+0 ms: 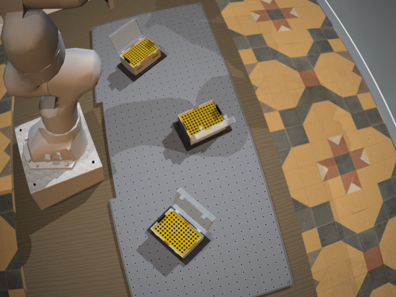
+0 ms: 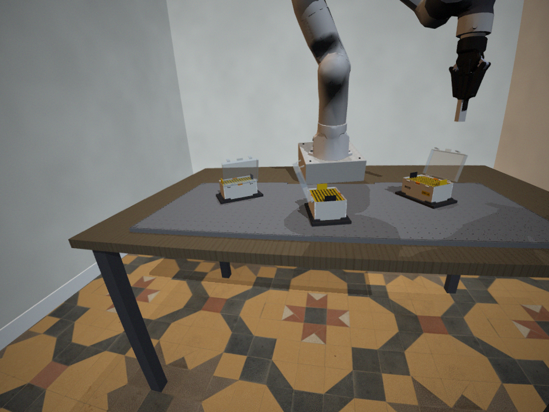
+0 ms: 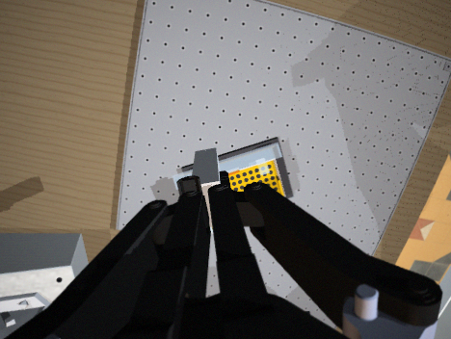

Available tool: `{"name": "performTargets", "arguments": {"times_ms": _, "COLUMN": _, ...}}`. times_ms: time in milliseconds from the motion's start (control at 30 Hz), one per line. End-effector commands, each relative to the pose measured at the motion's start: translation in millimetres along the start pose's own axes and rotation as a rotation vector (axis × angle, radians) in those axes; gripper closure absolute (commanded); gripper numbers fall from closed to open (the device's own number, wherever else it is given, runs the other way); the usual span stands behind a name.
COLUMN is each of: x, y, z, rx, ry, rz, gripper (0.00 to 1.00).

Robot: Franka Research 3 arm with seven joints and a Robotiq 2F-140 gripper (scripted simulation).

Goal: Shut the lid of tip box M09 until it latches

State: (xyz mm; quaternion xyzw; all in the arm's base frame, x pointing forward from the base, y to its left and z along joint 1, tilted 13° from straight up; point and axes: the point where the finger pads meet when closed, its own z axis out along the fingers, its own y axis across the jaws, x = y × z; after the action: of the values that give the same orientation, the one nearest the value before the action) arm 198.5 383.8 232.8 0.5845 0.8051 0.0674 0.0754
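Black tool, pinched narrow and empty, hangs high over the H1 box; box lies at 12 o'clock in wrist view.

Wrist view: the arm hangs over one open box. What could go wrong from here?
1. The stickers are unreadable, so this tip box may not be M09.
2. The shut end effector hangs high above; a fast press could knock the box off its holder plate.
3. Pushing the upright clear lid sideways could drag the loose box.
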Motion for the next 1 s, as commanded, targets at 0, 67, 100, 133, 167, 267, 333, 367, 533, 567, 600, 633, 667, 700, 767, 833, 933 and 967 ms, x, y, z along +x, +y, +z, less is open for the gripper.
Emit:
{"name": "performTargets", "arguments": {"times_ms": 0, "x": 2, "y": 4, "z": -1.1, "rx": -0.023, "ry": 0.007, "rz": -0.147, "gripper": 1.0}}
{"name": "performTargets", "arguments": {"times_ms": 67, "x": 2, "y": 4, "z": -1.1, "rx": -0.023, "ry": 0.007, "rz": -0.147, "gripper": 1.0}}
{"name": "performTargets", "arguments": {"times_ms": 100, "x": 2, "y": 4, "z": -1.1, "rx": -0.023, "ry": 0.007, "rz": -0.147, "gripper": 1.0}}
{"name": "performTargets", "arguments": {"times_ms": 133, "x": 2, "y": 4, "z": -1.1, "rx": -0.023, "ry": 0.007, "rz": -0.147, "gripper": 1.0}}
{"name": "performTargets", "arguments": {"times_ms": 167, "x": 2, "y": 4, "z": -1.1, "rx": -0.023, "ry": 0.007, "rz": -0.147, "gripper": 1.0}}
{"name": "performTargets", "arguments": {"times_ms": 267, "x": 2, "y": 4, "z": -1.1, "rx": -0.023, "ry": 0.007, "rz": -0.147, "gripper": 1.0}}
{"name": "performTargets", "arguments": {"times_ms": 333, "x": 2, "y": 4, "z": 3.9, "rx": -0.023, "ry": 0.007, "rz": -0.147, "gripper": 1.0}}
{"name": "performTargets", "arguments": {"times_ms": 367, "x": 2, "y": 4, "z": 8.9, "rx": -0.023, "ry": 0.007, "rz": -0.147, "gripper": 1.0}}
{"name": "performTargets", "arguments": {"times_ms": 533, "x": 3, "y": 5, "z": 33.9, "rx": -0.023, "ry": 0.007, "rz": -0.147, "gripper": 1.0}}
{"name": "performTargets", "arguments": {"times_ms": 567, "x": 3, "y": 5, "z": 38.9, "rx": -0.023, "ry": 0.007, "rz": -0.147, "gripper": 1.0}}
{"name": "performTargets", "arguments": {"times_ms": 600, "x": 3, "y": 5, "z": 43.9, "rx": -0.023, "ry": 0.007, "rz": -0.147, "gripper": 1.0}}
{"name": "performTargets", "arguments": {"times_ms": 633, "x": 3, "y": 5, "z": 48.9, "rx": -0.023, "ry": 0.007, "rz": -0.147, "gripper": 1.0}}
{"name": "performTargets", "arguments": {"times_ms": 667, "x": 3, "y": 5, "z": 53.9, "rx": -0.023, "ry": 0.007, "rz": -0.147, "gripper": 1.0}}
{"name": "performTargets", "arguments": {"times_ms": 700, "x": 3, "y": 6, "z": 58.0, "rx": -0.023, "ry": 0.007, "rz": -0.147, "gripper": 1.0}}
{"name": "performTargets", "arguments": {"times_ms": 767, "x": 3, "y": 6, "z": 58.0, "rx": -0.023, "ry": 0.007, "rz": -0.147, "gripper": 1.0}}
{"name": "performTargets", "arguments": {"times_ms": 833, "x": 3, "y": 6, "z": 58.0, "rx": -0.023, "ry": 0.007, "rz": -0.147, "gripper": 1.0}}
{"name": "performTargets", "arguments": {"times_ms": 933, "x": 3, "y": 6, "z": 58.0, "rx": -0.023, "ry": 0.007, "rz": -0.147, "gripper": 1.0}}
{"name": "performTargets", "arguments": {"times_ms": 967, "x": 3, "y": 6, "z": 58.0, "rx": -0.023, "ry": 0.007, "rz": -0.147, "gripper": 1.0}}
